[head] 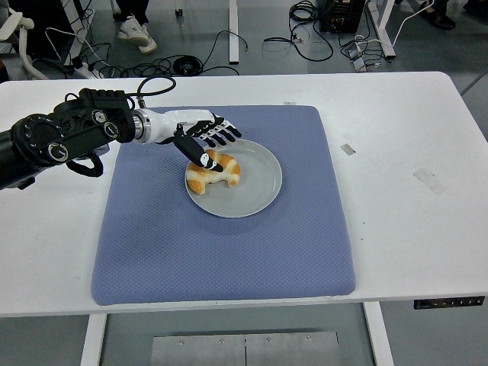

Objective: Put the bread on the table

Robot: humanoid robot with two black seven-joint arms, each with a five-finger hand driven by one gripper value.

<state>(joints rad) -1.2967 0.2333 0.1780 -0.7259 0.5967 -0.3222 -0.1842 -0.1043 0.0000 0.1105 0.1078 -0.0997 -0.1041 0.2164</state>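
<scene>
A golden croissant-shaped bread (216,174) lies on the left half of a grey plate (252,183), which sits on a blue mat (229,244). My left hand (210,145) reaches in from the left and hovers at the bread's upper left edge. Its fingers are spread above the plate rim, and the thumb (200,158) points down against the bread's top. The hand holds nothing. The right arm is out of view.
The blue mat covers the middle of the white table (412,152). Small tape marks (348,148) lie on the table right of the mat. Cables and a person's shoes show on the floor beyond the far edge.
</scene>
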